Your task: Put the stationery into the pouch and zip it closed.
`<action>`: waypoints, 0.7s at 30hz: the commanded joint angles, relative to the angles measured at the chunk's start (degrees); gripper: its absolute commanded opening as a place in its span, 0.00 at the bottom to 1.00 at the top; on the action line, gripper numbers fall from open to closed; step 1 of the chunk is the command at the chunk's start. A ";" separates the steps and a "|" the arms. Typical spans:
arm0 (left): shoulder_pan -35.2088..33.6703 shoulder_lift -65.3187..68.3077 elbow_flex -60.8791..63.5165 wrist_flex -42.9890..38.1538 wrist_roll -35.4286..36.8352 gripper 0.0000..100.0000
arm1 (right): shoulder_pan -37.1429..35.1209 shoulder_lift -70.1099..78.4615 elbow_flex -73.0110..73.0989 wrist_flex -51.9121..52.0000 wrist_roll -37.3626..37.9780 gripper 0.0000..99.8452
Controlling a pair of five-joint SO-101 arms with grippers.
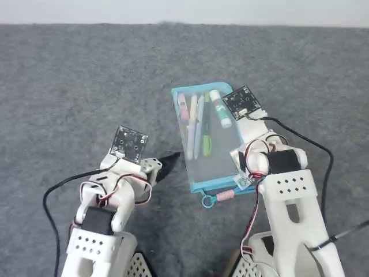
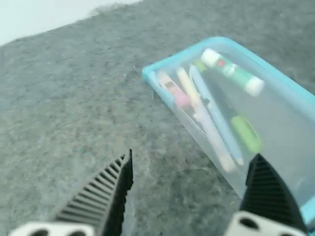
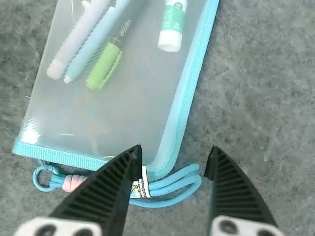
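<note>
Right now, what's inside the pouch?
Through the clear pouch I see a glue stick, a green highlighter, a pink-banded marker, a cream pen and a blue pen. In the high view the right arm covers the pouch's right edge.

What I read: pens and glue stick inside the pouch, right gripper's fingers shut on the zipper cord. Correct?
Not quite. The right wrist view shows the right gripper with its fingers open, spread above the zipper cord, not shut on it. The pens and glue stick are inside the pouch.
</note>
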 commanded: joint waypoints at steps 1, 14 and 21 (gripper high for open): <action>-0.88 -1.67 -0.92 -5.71 1.14 0.35 | -0.57 -3.65 1.32 -2.24 -0.79 0.20; -4.75 -1.93 2.95 -13.27 1.14 0.35 | 0.13 -27.38 18.81 -9.80 -0.26 0.03; -4.84 -1.93 7.69 -21.19 0.70 0.35 | 0.22 -43.74 29.54 -9.19 -0.18 0.03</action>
